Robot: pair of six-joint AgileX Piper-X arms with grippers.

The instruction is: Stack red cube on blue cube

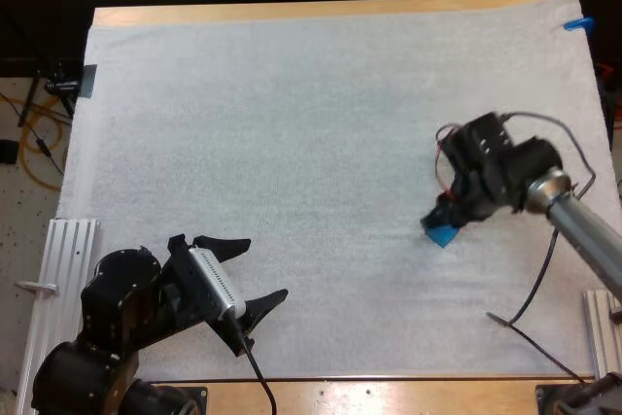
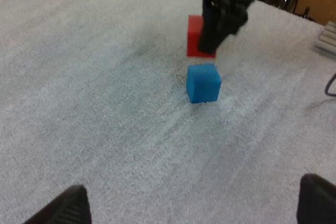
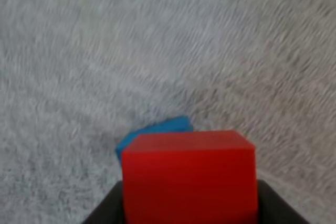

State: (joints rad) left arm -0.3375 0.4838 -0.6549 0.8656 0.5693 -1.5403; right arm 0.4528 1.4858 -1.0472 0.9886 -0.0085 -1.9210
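Right jaws hold red cube (image 3: 189, 177) just above blue cube (image 2: 203, 82).

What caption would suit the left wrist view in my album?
Right gripper holds a red cube just above the blue cube on the white mat.

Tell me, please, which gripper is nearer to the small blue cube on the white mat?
Right. The right gripper holds the small red cube just above the blue cube; the left gripper rests open far across the white mat.
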